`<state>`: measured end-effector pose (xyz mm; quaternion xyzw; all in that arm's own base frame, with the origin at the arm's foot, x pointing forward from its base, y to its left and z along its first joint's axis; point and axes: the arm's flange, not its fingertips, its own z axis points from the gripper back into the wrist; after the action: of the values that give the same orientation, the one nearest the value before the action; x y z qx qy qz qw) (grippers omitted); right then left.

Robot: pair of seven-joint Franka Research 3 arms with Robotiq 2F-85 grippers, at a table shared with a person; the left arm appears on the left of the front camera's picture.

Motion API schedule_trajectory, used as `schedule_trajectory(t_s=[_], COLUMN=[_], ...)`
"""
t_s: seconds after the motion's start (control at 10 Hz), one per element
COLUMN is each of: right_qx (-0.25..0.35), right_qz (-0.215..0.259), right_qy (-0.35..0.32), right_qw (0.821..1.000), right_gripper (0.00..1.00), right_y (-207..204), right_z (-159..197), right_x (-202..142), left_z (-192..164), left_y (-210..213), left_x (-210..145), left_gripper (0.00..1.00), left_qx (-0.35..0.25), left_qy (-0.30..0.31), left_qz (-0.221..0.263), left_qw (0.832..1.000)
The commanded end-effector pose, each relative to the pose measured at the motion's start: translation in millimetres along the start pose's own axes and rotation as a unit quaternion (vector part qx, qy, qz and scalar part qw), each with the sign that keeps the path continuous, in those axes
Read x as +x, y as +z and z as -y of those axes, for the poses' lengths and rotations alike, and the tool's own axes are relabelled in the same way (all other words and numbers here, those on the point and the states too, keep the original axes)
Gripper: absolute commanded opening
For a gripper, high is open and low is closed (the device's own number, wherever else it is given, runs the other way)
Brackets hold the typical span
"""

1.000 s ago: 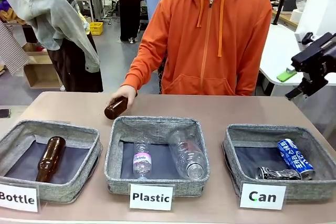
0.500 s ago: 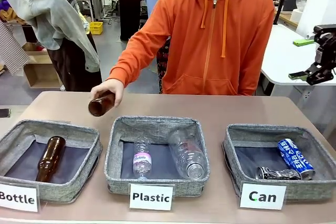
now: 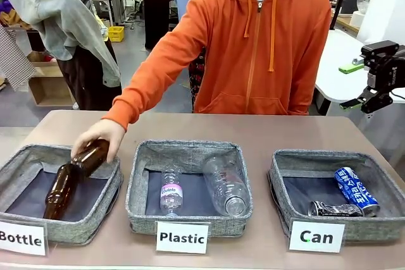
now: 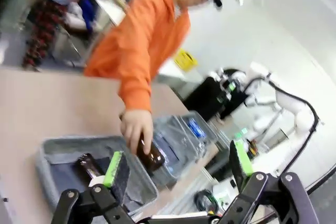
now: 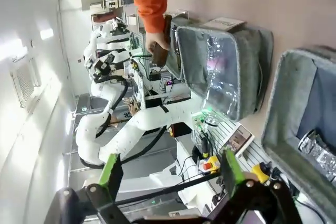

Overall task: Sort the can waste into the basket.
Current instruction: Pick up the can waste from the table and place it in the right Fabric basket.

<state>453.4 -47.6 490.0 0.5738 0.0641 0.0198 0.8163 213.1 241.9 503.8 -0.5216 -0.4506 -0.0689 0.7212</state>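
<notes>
Since a second ago the person's hand (image 3: 100, 138) has carried the brown bottle (image 3: 90, 156) from mid-table to the Bottle basket (image 3: 101, 184) at 9 o'clock, still grasping it, while the blue can (image 3: 356, 191) and crushed can (image 3: 334, 209) already sit in the Can basket (image 3: 281, 188) at 4 o'clock, so can sorting looks done to me. Left wrist view catches that hand and bottle between the spread-open left gripper (image 4: 177, 163) fingers; right wrist view shows the right gripper (image 5: 170, 169) open too, with the crushed can at 4 o'clock.
</notes>
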Motion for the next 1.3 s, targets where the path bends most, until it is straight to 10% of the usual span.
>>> schedule_trajectory(t_s=[0.0,0.2,0.6,0.9,1.2], right_qx=[0.0,0.0,0.0,0.0,0.0], right_qz=[-0.006,-0.006,-0.006,-0.006,-0.006], right_qy=[0.013,0.013,0.013,0.013,0.013], right_qw=[1.0,1.0,1.0,1.0,1.0], right_gripper=[1.0,1.0,1.0,1.0,1.0], right_y=[7.5,7.5,7.5,7.5,7.5], right_z=[-0.6,-0.6,-0.6,-0.6,-0.6], right_x=[0.8,0.8,0.8,0.8,0.8], left_z=[3.7,4.4,-11.6,-16.5,-18.3], left_y=[31.6,75.3,86.3,57.8,-67.9], left_x=[-7.8,-27.3,-32.7,-14.6,14.4], left_gripper=[1.0,1.0,1.0,1.0,1.0], left_qx=[0.033,0.039,0.025,0.021,-0.015], left_qy=[0.001,0.007,0.018,0.013,-0.019], left_qz=[0.065,0.152,0.161,0.106,-0.076], left_qw=[0.997,0.988,0.986,0.994,0.997])
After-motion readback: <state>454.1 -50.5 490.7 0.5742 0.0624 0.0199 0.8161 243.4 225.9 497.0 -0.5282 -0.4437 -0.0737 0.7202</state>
